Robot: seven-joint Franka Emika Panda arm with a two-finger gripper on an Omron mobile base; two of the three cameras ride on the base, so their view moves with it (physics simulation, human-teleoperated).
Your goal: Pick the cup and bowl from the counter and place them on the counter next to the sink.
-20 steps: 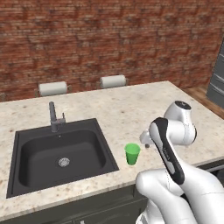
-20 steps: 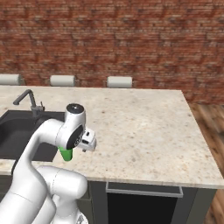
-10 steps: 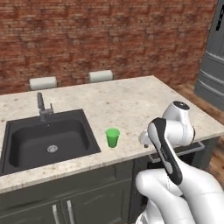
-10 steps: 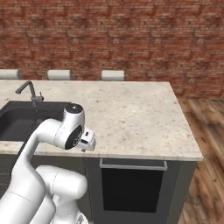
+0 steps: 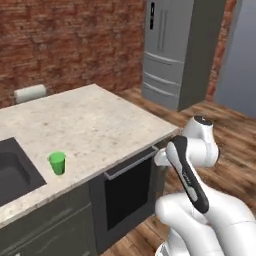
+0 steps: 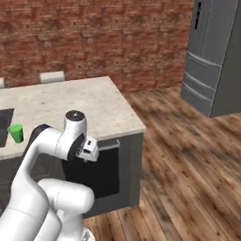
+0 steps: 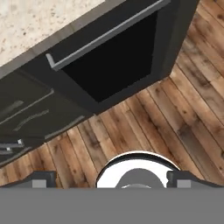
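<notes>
One cup (image 5: 57, 162) now stands beside the sink (image 5: 12, 175); the base has swung away, tool (image 7: 111, 179) released and empty.

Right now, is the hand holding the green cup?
No, the cup stands alone on the counter beside the sink, in the left base view, with nothing touching it.
</notes>
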